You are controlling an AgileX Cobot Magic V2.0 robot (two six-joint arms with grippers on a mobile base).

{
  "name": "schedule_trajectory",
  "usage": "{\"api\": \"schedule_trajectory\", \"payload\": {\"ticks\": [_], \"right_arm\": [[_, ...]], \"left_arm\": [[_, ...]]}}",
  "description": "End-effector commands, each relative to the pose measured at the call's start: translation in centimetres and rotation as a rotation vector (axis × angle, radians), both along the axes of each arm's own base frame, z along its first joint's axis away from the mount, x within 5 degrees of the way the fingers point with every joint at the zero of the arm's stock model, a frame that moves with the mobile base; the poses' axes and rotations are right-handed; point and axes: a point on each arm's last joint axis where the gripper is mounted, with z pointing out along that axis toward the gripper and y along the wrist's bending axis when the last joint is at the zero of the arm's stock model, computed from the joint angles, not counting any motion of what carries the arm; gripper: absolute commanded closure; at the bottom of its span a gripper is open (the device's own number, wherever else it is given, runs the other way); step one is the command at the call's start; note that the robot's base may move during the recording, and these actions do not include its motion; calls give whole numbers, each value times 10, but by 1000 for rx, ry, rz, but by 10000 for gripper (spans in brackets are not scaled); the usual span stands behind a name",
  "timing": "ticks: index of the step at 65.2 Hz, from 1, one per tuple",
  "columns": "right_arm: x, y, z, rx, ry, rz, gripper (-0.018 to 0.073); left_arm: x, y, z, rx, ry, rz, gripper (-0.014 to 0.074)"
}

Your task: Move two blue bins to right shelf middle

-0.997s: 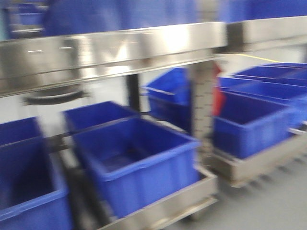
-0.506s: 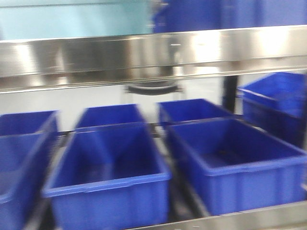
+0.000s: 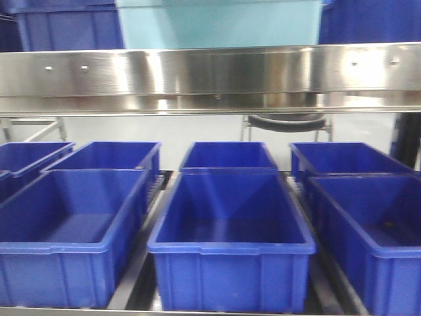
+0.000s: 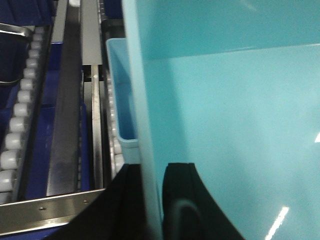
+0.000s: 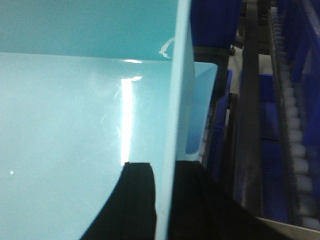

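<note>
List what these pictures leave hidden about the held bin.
Front view: the stainless steel shelf rail hides the base of the pale turquoise plastic bin; neither pincer shows.
Left wrist view: bottom edge cuts off the left pincer; bin wall blocks everything rightward.
Right wrist view: likewise the right pincer.

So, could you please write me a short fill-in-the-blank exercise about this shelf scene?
The left end effector and right end effector each clamp a wall of the pale blue ___. In the front view, that pale bin appears ___ the steel beam. Behind the dark bins stands a black ___.
Missing: bin; above; chair.
</note>
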Motion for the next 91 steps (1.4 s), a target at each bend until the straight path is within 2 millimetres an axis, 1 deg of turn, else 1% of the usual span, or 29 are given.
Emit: {"api": "schedule_trajectory", "payload": {"ticks": [1, 91], "right_arm": [[-5, -2, 13, 14, -74, -4, 712], [-5, -2, 13, 14, -74, -4, 712]], "left_arm": [[-4, 4, 10, 10, -57, 5, 707], [-4, 4, 10, 10, -57, 5, 707]]}}
